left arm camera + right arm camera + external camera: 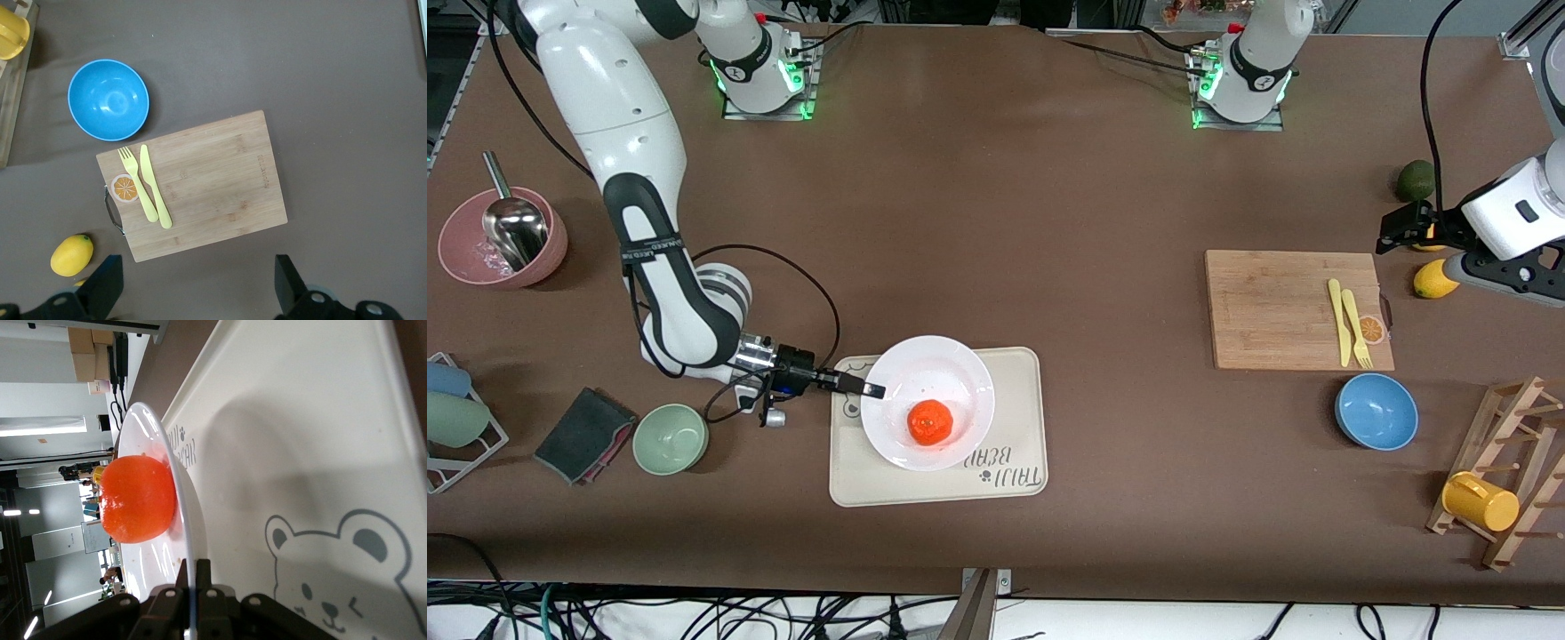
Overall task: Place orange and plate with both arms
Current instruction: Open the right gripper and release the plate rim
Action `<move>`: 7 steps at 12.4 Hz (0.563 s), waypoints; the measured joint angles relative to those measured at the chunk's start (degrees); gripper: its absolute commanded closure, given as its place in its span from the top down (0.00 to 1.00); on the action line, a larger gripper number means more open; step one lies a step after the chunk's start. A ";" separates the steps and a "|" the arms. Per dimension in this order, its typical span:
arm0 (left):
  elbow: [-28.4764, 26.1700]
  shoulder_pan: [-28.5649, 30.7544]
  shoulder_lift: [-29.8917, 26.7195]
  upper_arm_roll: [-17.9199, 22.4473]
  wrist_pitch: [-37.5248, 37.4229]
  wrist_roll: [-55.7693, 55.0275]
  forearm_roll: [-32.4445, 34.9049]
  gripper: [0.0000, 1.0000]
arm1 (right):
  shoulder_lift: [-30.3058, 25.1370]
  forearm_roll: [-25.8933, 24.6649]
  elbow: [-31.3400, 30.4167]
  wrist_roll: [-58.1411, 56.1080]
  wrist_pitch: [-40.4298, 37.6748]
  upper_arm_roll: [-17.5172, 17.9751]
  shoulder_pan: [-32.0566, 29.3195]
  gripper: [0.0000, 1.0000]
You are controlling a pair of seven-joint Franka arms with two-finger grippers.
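Lower centre of the front view: right claw (871, 389) pinches the plate (960, 373) rim, orange (929, 423) just beside; left claw (193, 287) spread, waiting.

A: The tabletop (1049, 222) looks matt brown, smooth, with no shine. The plate (960, 373) is glossy white, glazed by the look of it, and it throws back light along its rim.

B: The orange (929, 423) has a shiny, faintly dimpled skin. The tray (1023, 427) is cream with a dull, satin finish.

A: The cutting board (1272, 311) is pale wood with visible grain. The fork (1357, 331) and knife (1339, 322) look like matt yellow plastic.

B: The scoop (514, 229) is polished metal. The blue bowl (1376, 411) is smooth, softly sheened, and the rack (1507, 471) is bare wood.
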 measured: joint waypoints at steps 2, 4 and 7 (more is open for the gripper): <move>0.00 0.00 0.00 0.00 0.00 0.00 0.00 1.00 | 1.81 -0.76 1.34 -0.24 0.21 0.00 -0.01 0.00; 0.00 0.00 0.00 0.00 0.00 0.00 0.00 1.00 | 2.61 -0.84 1.67 -1.36 0.22 0.00 0.00 0.00; 0.00 0.00 0.00 0.00 0.00 0.00 0.00 1.00 | 2.82 -0.87 1.68 -1.84 0.23 0.00 0.01 0.21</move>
